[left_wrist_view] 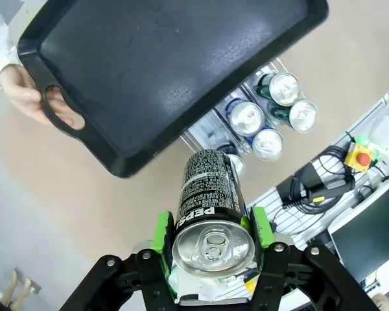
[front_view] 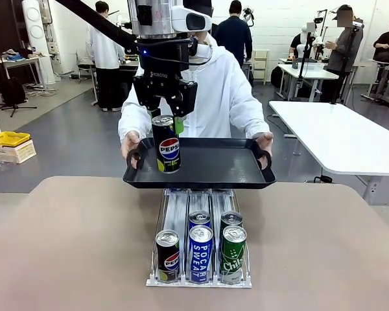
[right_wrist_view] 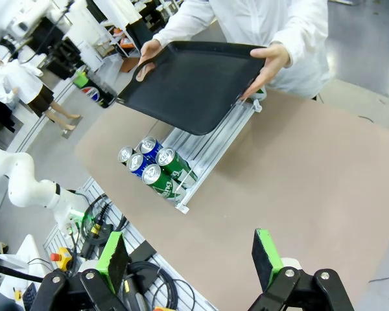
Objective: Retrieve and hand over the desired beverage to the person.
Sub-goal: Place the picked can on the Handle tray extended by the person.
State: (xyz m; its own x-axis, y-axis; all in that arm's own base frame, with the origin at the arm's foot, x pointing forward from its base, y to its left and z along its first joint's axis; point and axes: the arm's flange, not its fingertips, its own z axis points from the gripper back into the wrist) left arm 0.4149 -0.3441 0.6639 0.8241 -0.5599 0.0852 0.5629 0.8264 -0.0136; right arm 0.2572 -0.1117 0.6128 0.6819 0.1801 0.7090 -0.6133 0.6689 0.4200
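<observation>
Our left gripper [front_view: 167, 120] clamps its green pads [left_wrist_view: 162, 234] on the upper sides of the cola can [front_view: 168, 148], which is upright, smooth thin aluminium that dents easily. Just beyond it is the near-left corner of the matte black plastic tray [front_view: 214, 165], which the person [front_view: 223, 97] holds by its handles. We cannot tell whether the can touches it. We should carry the can forward over the tray, lower straight, then let go gently. Our right gripper [right_wrist_view: 191, 259] hangs open, well apart.

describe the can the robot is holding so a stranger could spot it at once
Find the black tray the person holds out above the table. Near its edge, the left gripper clamps a black Pepsi can upright in the air. The other cans all sit in the rack below.
</observation>
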